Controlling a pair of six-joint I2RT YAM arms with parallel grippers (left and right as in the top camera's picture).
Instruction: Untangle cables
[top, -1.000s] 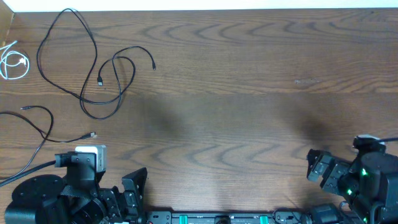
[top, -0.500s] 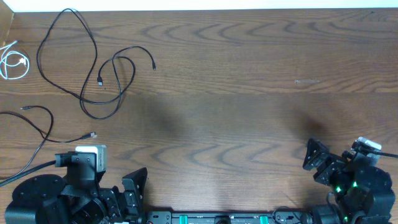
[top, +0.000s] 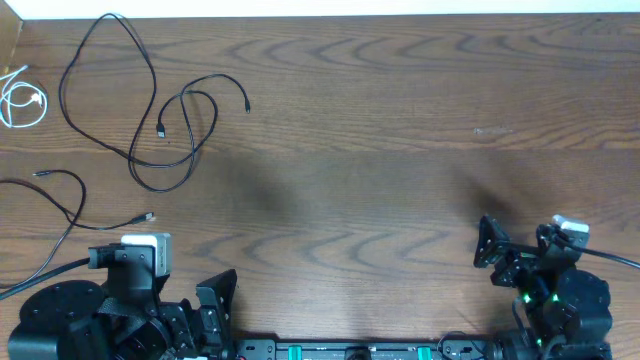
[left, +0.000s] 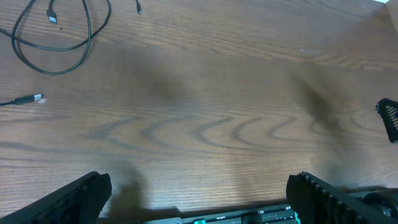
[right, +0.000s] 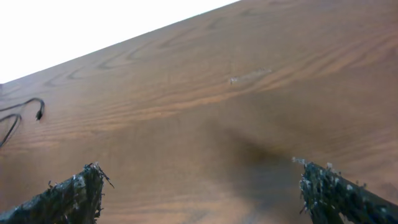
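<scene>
One long black cable (top: 130, 100) lies in loose overlapping loops at the far left of the table. Its loop also shows in the left wrist view (left: 56, 37). A second black cable (top: 62, 198) curves along the left edge, and its plug end shows in the left wrist view (left: 32, 99). A white cable (top: 20, 100) sits coiled at the far left edge. My left gripper (top: 212, 300) (left: 199, 193) is open and empty at the front left. My right gripper (top: 512, 248) (right: 199, 193) is open and empty at the front right, far from all the cables.
The wooden table (top: 400, 130) has a white strip along its far edge. A black cable end (right: 25, 112) shows at the left of the right wrist view. The arm bases and a rail with green fittings (top: 350, 350) line the front edge.
My right arm has shifted left, its gripper still open. The left arm and the cables have not moved.
</scene>
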